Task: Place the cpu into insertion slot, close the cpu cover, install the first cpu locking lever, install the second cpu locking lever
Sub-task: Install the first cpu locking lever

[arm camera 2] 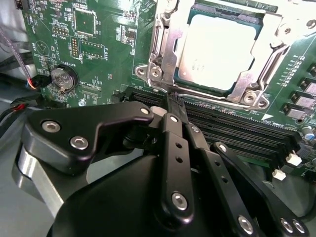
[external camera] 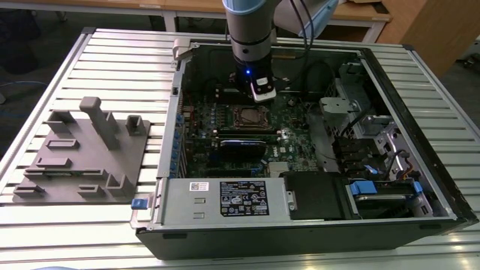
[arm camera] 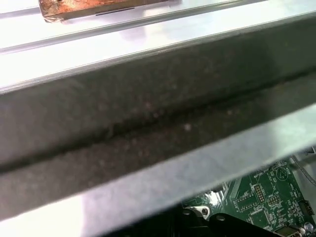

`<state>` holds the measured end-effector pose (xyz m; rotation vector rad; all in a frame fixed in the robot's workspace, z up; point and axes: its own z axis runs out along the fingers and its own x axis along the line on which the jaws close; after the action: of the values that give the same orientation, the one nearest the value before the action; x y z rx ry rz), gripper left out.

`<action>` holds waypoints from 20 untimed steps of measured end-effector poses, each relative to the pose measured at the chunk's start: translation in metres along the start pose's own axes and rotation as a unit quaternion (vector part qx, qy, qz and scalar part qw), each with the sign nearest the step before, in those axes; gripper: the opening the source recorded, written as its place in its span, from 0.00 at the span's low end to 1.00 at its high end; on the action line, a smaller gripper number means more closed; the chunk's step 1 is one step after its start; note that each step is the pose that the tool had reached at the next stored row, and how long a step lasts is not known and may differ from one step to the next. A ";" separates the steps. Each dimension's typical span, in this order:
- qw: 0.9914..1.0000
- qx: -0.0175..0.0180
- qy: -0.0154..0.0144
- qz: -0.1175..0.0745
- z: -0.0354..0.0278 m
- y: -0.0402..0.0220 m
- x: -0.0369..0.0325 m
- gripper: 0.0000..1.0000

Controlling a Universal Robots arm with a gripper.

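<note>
- Gripper (arm camera 2: pixel 174 101): black linkage fingers (arm camera 2: pixel 173 143) drawn together to a single tip, with no gap visible between them. Whether anything thin is pinched there cannot be told. The tip stands at the corner of the processor socket, on the side facing the memory slots (arm camera 2: pixel 232 128).
- Gripper (external camera: pixel 261 94), exterior view: it hangs from the arm (external camera: pixel 251 34), which comes straight down into the open computer case (external camera: pixel 300 239). It sits just beside the insertion slot (external camera: pixel 248 117), on the slot's far side.
- Cpu (arm camera 2: pixel 217 49): a silver-grey square lying flat and seated inside the insertion slot.
- Cpu cover (arm camera 2: pixel 165 47): a silver frame plate folded down over the cpu, whose metal top shows through the cover's square window. Whether the locking levers are latched cannot be told.
- Motherboard (arm camera 2: pixel 98 44): a green board that carries the socket. A round coin cell (arm camera 2: pixel 63 79) sits well apart from the socket, near red and black wires at the board's edge.
- First wrist view: a dark grey bar (arm camera: pixel 148 113) crosses the frame, with a corner of the green board (arm camera: pixel 261 197) beyond it.
- Case interior, exterior view: a dark card (external camera: pixel 244 144) with a blue face stands on the near side of the socket. A labelled metal box (external camera: pixel 225 199) occupies the near edge of the case.
- Surroundings: the case rests on a slatted metal table (external camera: pixel 112 56). A grey moulded fixture tray (external camera: pixel 82 163) lies just beside the case, on the exterior view's left.
</note>
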<state>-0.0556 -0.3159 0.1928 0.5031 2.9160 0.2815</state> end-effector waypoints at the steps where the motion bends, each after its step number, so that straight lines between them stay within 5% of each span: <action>1: 1.000 0.000 0.000 0.000 -0.0001 -0.0004 -0.0001 0.10; 6: 1.000 0.000 0.000 0.000 -0.0006 -0.0031 -0.0011 0.10; 15: 1.000 -0.007 0.002 0.002 -0.0014 -0.0070 -0.0026 0.10; 20: 1.000 -0.007 0.002 0.002 -0.0071 -0.0058 -0.0034 0.10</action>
<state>-0.0557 -0.3235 0.1989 0.5057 2.9160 0.3038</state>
